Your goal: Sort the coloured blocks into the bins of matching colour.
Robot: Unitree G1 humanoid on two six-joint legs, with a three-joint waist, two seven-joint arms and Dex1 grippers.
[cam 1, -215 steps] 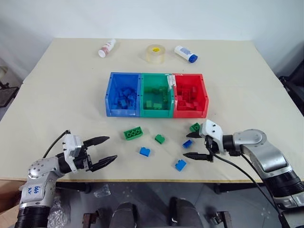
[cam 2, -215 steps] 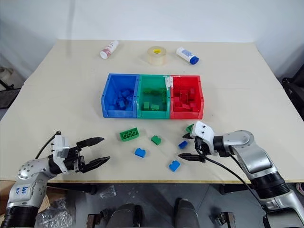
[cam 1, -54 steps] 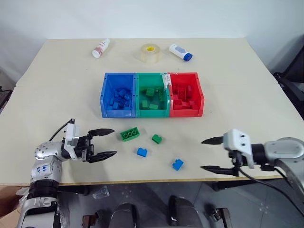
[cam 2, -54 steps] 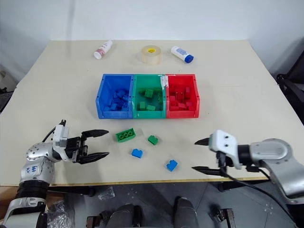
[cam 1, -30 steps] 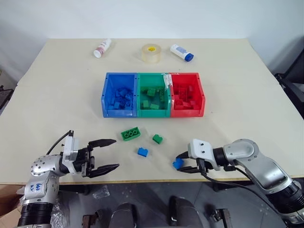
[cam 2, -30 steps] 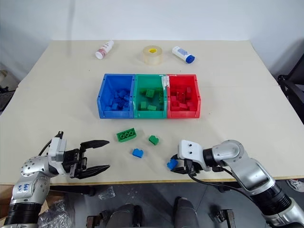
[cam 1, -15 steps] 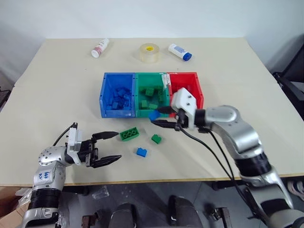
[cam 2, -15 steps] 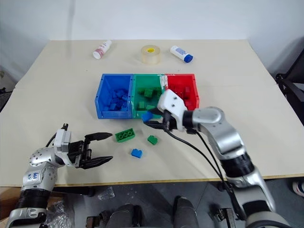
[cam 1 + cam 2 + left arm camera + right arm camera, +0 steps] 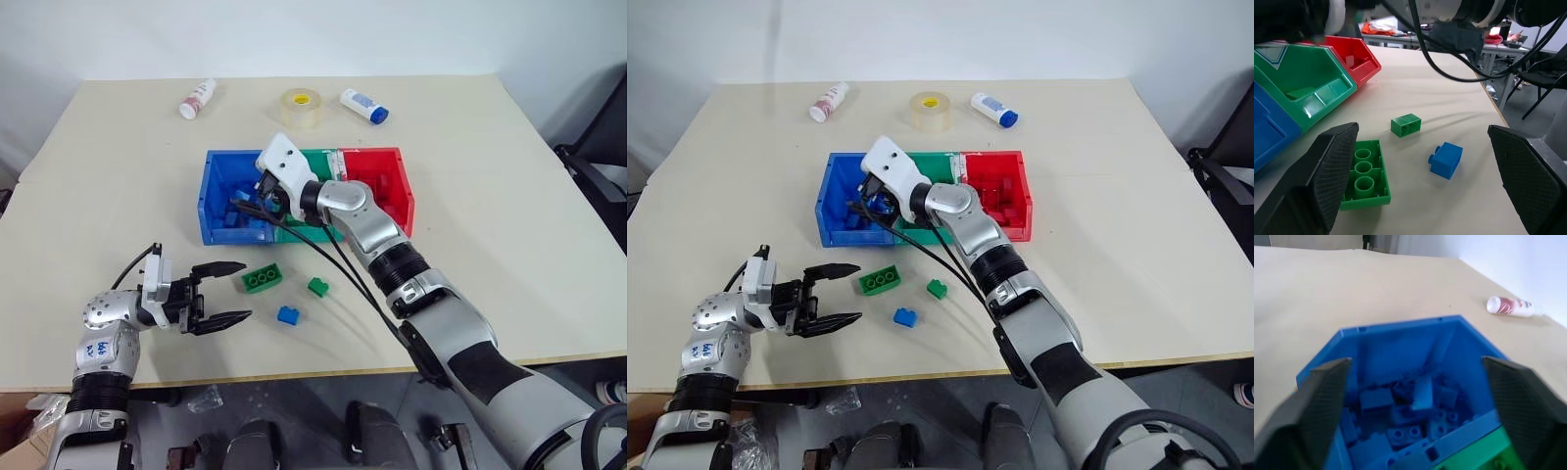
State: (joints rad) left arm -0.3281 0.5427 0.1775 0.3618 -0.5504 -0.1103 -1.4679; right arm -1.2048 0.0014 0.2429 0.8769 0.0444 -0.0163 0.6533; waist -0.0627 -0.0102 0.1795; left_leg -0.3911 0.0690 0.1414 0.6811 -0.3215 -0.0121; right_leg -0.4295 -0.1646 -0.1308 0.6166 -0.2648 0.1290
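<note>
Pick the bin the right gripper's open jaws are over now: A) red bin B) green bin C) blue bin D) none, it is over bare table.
C: the right gripper sits over the blue bin, and the right wrist view looks straight into that bin's pile of blue bricks.

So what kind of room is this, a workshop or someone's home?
Probably a lab or workshop, not a home: a plain beige table against a bare white wall, three joined plastic sorting bins on it, and other worktables with black chairs behind.
</note>
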